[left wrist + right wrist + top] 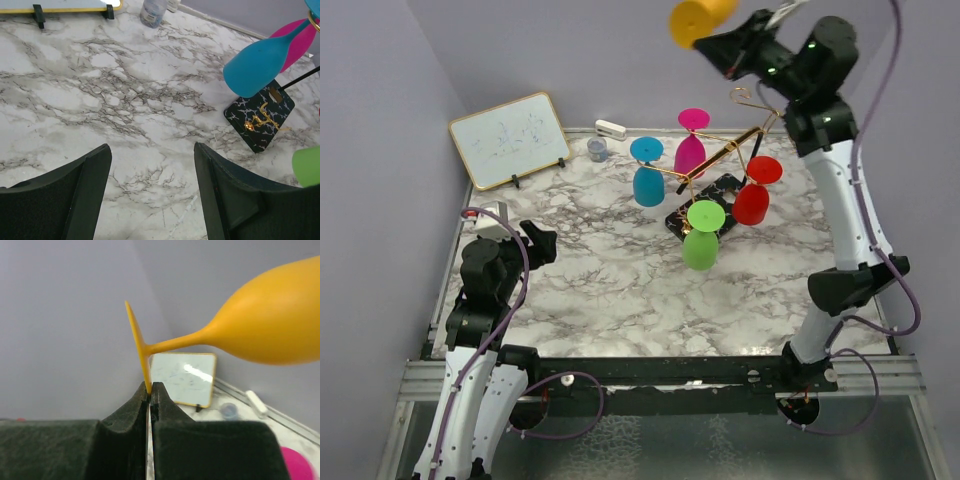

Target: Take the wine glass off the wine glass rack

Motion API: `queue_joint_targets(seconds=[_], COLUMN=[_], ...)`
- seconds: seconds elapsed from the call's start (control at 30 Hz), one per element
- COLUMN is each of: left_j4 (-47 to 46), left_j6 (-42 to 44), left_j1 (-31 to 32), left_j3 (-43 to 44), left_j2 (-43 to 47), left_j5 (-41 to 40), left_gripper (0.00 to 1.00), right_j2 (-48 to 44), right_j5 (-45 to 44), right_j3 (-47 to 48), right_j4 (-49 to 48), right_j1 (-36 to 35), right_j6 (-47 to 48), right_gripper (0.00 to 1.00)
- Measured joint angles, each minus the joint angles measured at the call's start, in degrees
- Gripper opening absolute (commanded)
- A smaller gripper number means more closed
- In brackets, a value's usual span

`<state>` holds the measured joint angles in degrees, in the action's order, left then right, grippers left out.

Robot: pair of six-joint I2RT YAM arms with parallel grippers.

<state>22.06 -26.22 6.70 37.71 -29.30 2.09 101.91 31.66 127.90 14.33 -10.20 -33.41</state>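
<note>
We see the yellow wine glass (270, 320) off the rack and lifted high, at the top edge of the overhead view, just right of centre. The right gripper (150, 392) has it by the rim of its flat foot: in the right wrist view the two dark fingers (125, 420) are pressed together with the thin edge of the foot pinched between their tips. The stem runs out to the right and the bowl fills the upper right of that frame.

Below it in the overhead view stands the wine glass rack (730, 145), right of centre in the far half of the table. Its gold wire arms spread from a dark post on a black patterned base (720, 190). Four glasses hang from it by their feet, bowls down: a pink glass (692, 145) at the back, a blue glass (648, 175) on the left, a red glass (755, 195) on the right and a green glass (701, 240) at the front. The yellow glass is well apart from all of these.

The left gripper (151, 150) is held well above the table, at the left of the overhead view. Its fingers are spread wide with nothing between them, over the marble table (590, 270).

At the far left a whiteboard (510, 138) leans on its stand. A small grey jar (597, 150) and a white block (611, 129) lie near the back edge.
</note>
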Motion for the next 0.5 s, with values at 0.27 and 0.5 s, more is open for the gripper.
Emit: queue_joint_targets(seconds=[0.27,0.5], left_j4=[4.3,12.3], left_j6=[-1.9,-9.1], left_j1=[0.0,0.0], left_j3=[2.4,21.2], left_j2=[0.8,4.0], left_j5=[-1.6,-3.1], left_gripper=[0.68,0.68], right_j2=[-2.6,-12.4], right_j5=[-17.5,-30.2], right_j3=[-6.4,-27.8], right_j4=[7.4,7.9], right_j1=[-35.3,-45.0], right_j6=[26.4,36.5], right_gripper=[0.01,0.01])
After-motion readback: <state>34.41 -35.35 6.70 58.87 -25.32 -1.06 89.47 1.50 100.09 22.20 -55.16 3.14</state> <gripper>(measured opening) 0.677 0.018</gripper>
